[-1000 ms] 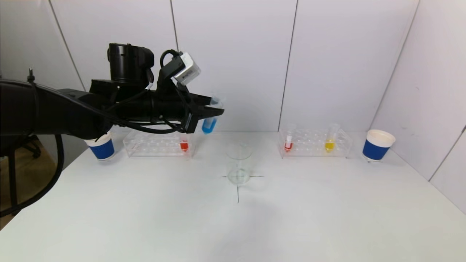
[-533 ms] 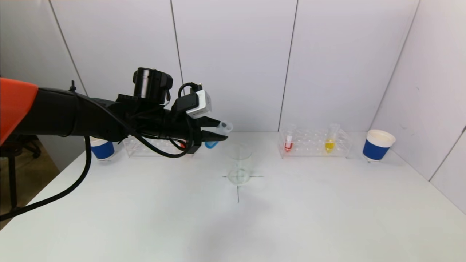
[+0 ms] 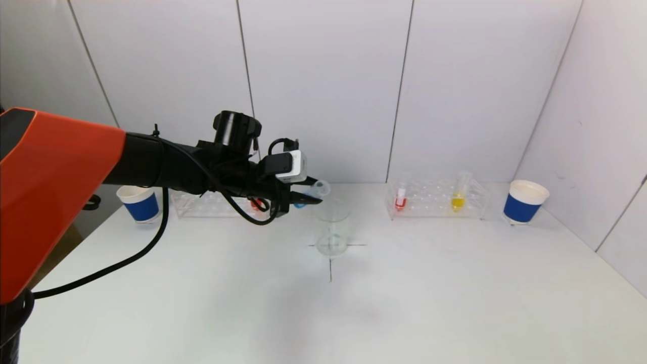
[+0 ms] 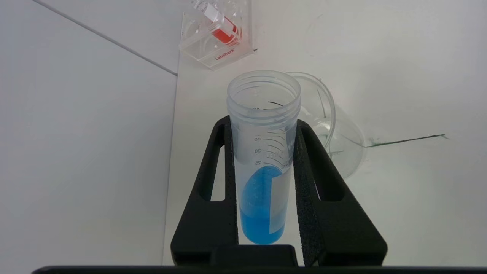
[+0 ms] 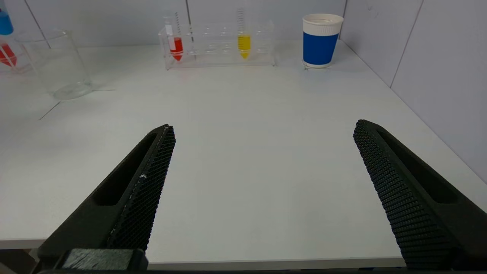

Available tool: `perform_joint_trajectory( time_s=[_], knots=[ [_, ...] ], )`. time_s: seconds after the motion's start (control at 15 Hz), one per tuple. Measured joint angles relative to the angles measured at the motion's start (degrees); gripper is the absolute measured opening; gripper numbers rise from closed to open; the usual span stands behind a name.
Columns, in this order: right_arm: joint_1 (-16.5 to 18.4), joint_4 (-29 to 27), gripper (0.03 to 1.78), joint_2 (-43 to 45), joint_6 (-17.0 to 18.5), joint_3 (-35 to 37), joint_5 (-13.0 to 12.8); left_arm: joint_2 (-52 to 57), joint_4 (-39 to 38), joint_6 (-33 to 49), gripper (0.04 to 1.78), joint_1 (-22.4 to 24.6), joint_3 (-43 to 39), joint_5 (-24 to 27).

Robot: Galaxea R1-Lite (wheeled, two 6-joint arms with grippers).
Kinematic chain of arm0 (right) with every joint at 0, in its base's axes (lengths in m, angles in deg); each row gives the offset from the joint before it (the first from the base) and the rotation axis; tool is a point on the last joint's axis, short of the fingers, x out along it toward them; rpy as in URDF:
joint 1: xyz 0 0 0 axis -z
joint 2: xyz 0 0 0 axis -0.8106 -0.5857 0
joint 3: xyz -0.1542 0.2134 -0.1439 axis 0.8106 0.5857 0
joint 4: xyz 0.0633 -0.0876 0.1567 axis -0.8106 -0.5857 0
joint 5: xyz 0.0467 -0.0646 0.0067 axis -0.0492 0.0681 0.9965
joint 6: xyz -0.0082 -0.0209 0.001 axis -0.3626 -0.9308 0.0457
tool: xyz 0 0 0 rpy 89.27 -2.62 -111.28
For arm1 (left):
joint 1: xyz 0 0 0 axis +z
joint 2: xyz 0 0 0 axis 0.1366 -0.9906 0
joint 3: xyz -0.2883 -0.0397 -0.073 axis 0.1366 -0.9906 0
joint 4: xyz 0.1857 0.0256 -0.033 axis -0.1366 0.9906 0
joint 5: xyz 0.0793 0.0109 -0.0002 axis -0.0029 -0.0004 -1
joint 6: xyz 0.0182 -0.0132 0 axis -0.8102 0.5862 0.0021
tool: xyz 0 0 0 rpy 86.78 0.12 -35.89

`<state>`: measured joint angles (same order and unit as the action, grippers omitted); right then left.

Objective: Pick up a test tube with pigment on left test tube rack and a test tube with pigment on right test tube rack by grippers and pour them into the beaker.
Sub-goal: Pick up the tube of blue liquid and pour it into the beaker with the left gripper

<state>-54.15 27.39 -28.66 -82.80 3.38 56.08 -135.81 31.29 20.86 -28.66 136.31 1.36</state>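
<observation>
Nearest to me, my right gripper hangs above the front edge of the bench, its fingers spread wide with nothing between them, well short of everything on the surface.

Further out, the clear beaker stands upright on a cross mark drawn at the middle of the bench. In the head view my left arm reaches in from the left, and my left gripper hangs just beside the beaker's rim, on its left and slightly above it. Its fingers are clenched on the blue test tube, one pad on each side of the barrel. The tube is uncapped and tilted, open mouth toward the beaker; in the left wrist view the blue pigment lies pooled in the lower part of the tube, below the printed scale. I see no liquid in the beaker.

Behind the gripper, the left test tube rack lies along the back of the bench with a red tube at its inner end, partly hidden by the cabling. A blue paper cup stands at the rack's outer end.

On the far right, the right test tube rack holds a red test tube and a yellow test tube, both upright. Another blue cup stands just beyond it, near the wall.
</observation>
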Motion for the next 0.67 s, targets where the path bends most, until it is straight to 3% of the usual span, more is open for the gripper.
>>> perform_joint_trajectory(
  time_s=[0.67],
  knots=[
    [0.0,0.0,1.71,0.0,0.0,0.0,0.0,-2.0,-0.2,-11.6,0.45,0.7,4.2,-4.1]
  ],
)
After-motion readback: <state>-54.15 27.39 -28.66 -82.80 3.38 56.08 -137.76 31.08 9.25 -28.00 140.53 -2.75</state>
